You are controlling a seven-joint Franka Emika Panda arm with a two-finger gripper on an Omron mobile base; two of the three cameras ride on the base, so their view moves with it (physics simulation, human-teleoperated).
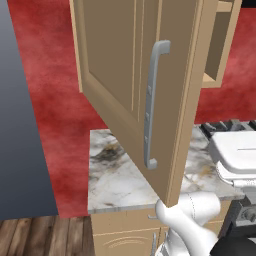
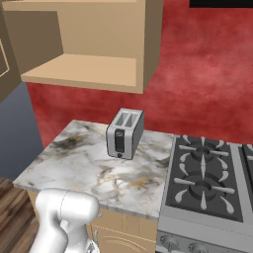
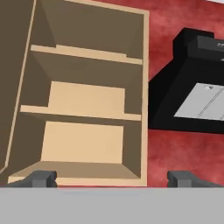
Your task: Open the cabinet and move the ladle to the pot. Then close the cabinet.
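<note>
Open cabinet [image 2: 99,69] above silver toaster [image 2: 124,133] on marble counter [image 2: 74,168], beside stove [image 2: 205,178].

Tan cabinet [image 1: 125,75] with silver handle [image 1: 152,105], red wall [image 2: 207,74], grey-veined white marble counter [image 2: 79,163], silver toaster [image 2: 124,133].

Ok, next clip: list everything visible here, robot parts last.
cabinet: one, light tan, on the wall above the counter, door swung open, silver bar handle; the shelves seen in the hand view look bare
counter: one, white-grey marble, below the cabinet
toaster: one, silver, on the counter left of the stove
stove: one, dark grates, right of the counter
hood: one, black, right of the cabinet
drawers: tan, under the counter
arm: one, white
gripper: one, open, holding nothing, facing the cabinet
</note>
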